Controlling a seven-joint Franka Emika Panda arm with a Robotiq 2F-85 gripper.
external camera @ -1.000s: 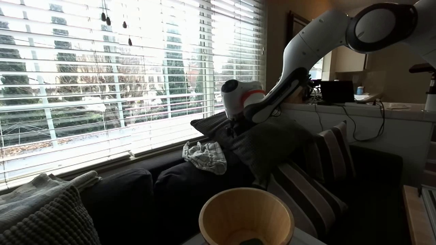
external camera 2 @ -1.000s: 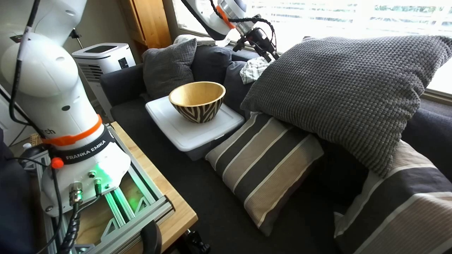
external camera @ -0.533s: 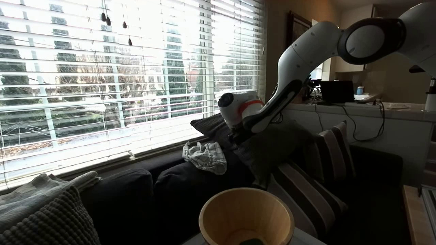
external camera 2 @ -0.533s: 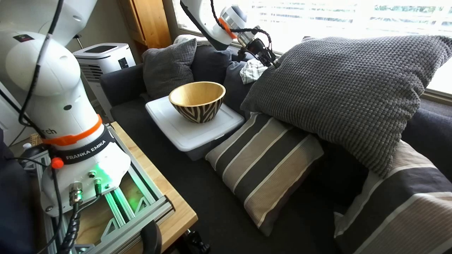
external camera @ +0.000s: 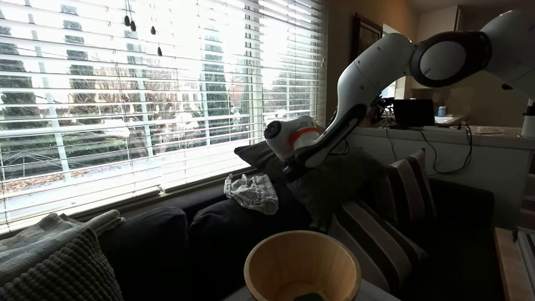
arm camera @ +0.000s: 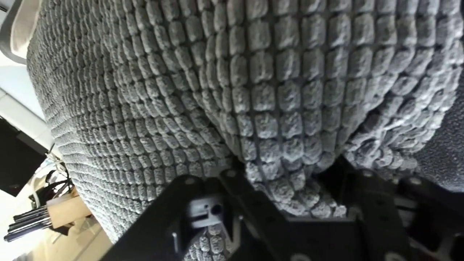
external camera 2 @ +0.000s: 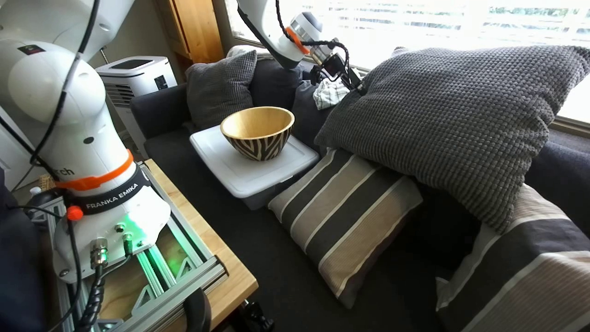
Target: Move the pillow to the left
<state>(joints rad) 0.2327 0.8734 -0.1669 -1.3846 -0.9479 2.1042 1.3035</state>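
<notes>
The large dark grey waffle-knit pillow (external camera 2: 442, 110) lies tilted at the back of the sofa, partly on striped cushions. It also shows, dark, in an exterior view (external camera: 342, 173) and fills most of the wrist view (arm camera: 127, 108). My gripper (external camera 2: 362, 86) reaches down to the pillow's upper edge on the window side. In the wrist view my gripper (arm camera: 290, 166) stands open, its fingers (arm camera: 237, 188) apart with a fold of the pillow between them. The fingertips press into the knit and are partly hidden by it.
Striped cushions (external camera 2: 345, 207) lie below the pillow. A checked white cloth (external camera 2: 330, 93) lies on the sofa back near my gripper. A wooden bowl (external camera 2: 262, 144) stands on a white box lid (external camera 2: 221, 161). A lighter grey ribbed cushion (external camera 2: 221, 92) is at the far end. Window blinds (external camera: 146, 104) run behind.
My gripper has come down and slightly toward the pillow; its fingertips now press into the pillow's edge. The pillow's edge has barely shifted.
</notes>
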